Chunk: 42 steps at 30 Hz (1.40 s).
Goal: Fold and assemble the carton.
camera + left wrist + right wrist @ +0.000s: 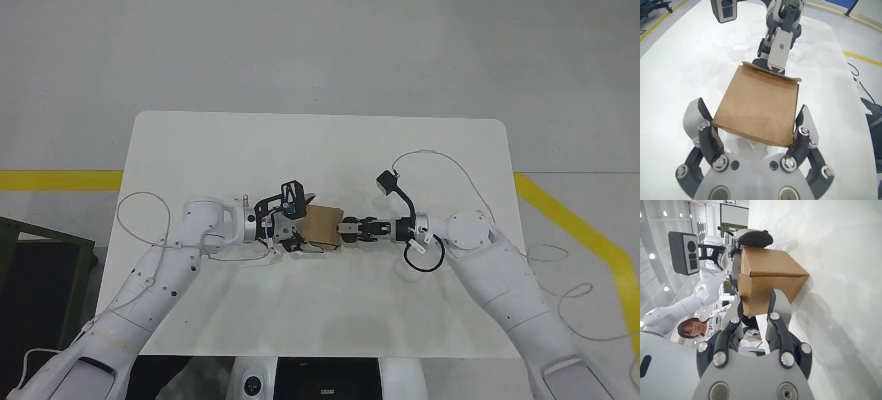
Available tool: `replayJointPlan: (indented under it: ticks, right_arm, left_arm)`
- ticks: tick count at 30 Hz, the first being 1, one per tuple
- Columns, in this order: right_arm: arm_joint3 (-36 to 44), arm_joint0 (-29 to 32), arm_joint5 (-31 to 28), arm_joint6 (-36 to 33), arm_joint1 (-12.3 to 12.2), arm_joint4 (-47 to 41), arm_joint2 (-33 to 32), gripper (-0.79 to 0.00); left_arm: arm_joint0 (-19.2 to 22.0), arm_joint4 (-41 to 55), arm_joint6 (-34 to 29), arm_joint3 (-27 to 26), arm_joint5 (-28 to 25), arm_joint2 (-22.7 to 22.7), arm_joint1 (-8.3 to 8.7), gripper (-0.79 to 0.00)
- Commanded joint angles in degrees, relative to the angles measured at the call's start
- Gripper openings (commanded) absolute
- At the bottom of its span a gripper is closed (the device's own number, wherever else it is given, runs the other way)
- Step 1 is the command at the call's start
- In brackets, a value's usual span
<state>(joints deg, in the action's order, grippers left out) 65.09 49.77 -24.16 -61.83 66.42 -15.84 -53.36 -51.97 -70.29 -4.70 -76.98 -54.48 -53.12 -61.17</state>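
A brown cardboard carton [323, 224], partly folded into a box shape, is held between both grippers at the middle of the white table [300, 140]. My left gripper [300, 228] clasps the carton [761, 98] across its width, one finger [703, 111] on each side wall at its near end. My right gripper [345, 229] comes from the opposite side. In the right wrist view its fingers [777, 302] are part open against the end of the carton [772, 262]. The left wrist view shows the right gripper [775, 69] pressing against the carton's far, ragged edge.
A thin white cable [445, 160] loops over the table behind the right arm, and another [140, 205] curls near the left arm. Bare tabletop lies on all sides of the carton. Yellow floor tape [60, 180] runs beyond the table's edges.
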Motion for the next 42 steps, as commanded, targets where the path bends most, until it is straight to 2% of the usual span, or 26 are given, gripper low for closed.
replayJointPlan:
  ticks: [1,17,33,38,42]
  right_arm:
    - [0.3,0.0,0.5,-0.1,-0.1,0.9,-0.1,-0.529]
    - [3.1,0.7,3.4,-0.4,-1.0,5.0,-1.8,-0.606]
    - [3.4,-1.5,4.4,-0.4,-0.3,6.0,-0.3,-0.659]
    - [3.2,-2.3,3.8,-0.4,0.1,5.7,0.5,-0.64]
    - [2.6,-2.4,2.8,-0.3,0.3,4.8,0.7,-0.551]
  left_arm:
    - [0.0,0.0,0.0,0.0,0.0,0.0,-0.01,0.0]
    - [-0.3,0.0,-0.1,-0.1,-0.3,-0.5,-0.03,0.0]
    - [-0.4,-0.1,-0.1,-0.4,-0.4,-0.7,-0.13,0.0]
    - [-0.4,-0.2,-0.1,-0.5,-0.5,-0.6,-0.18,0.0]
    - [-0.4,-0.3,-0.1,-0.5,-0.5,-0.6,-0.22,0.0]
